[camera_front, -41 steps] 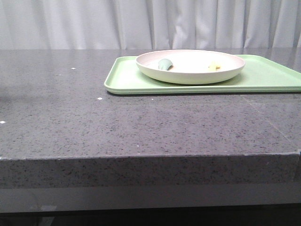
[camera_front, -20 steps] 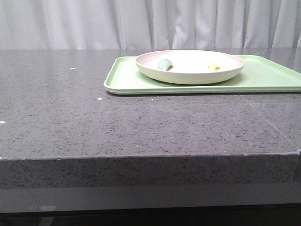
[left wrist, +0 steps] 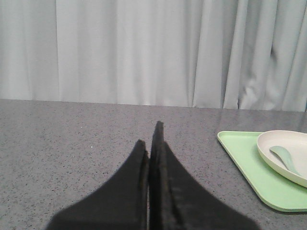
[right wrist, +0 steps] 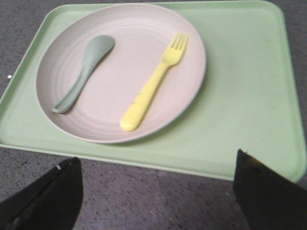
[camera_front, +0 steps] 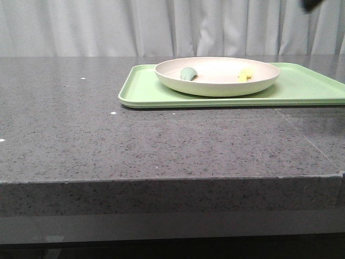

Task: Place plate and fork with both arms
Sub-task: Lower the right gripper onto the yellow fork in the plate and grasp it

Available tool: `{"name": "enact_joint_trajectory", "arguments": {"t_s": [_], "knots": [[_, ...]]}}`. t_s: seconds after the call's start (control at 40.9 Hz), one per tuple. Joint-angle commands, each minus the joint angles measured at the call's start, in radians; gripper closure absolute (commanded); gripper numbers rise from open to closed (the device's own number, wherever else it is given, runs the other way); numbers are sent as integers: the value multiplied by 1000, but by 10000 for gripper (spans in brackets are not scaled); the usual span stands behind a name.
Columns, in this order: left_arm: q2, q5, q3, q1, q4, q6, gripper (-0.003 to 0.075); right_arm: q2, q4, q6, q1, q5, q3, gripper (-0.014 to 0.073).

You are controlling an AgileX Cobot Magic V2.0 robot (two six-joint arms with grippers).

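1. Zero readable text or brand marks on any item.
2. Plate (right wrist: 120, 72): round, shallow, cream-white, matte, raised rim; sits on the light-green tray (right wrist: 240, 96) on the grey stone table (camera_front: 135, 140).
3. Fork (right wrist: 156, 79): pale yellow plastic, short tines, lies in the plate beside the grey-green spoon (right wrist: 84, 72), not touching it.
4. Right gripper (right wrist: 158, 191): fingers spread wide, above the tray's near edge, holding nothing.
5. Left gripper (left wrist: 151, 139): fingers pressed together, empty, over bare table well apart from the tray.

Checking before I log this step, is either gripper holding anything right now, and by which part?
Nothing is held. The left gripper is shut on nothing; the right gripper is open above the tray, with the fork lying in the plate.
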State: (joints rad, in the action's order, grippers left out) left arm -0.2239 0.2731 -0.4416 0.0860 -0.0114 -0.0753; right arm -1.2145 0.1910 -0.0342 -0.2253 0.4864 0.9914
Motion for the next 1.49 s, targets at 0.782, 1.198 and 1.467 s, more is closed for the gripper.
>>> {"name": "enact_joint_trajectory", "arguments": {"t_s": [0.782,1.198,1.467], "knots": [[-10,-82,-25,5,0,2,738,-732,-115,-232,-49,329,787,-60],[-10,-82,-25,5,0,2,738,-739,-133,-232,-49,359,787,176],[-10,-82,-25,5,0,2,738,-739,-133,-232,-49,360,787,554]]}}
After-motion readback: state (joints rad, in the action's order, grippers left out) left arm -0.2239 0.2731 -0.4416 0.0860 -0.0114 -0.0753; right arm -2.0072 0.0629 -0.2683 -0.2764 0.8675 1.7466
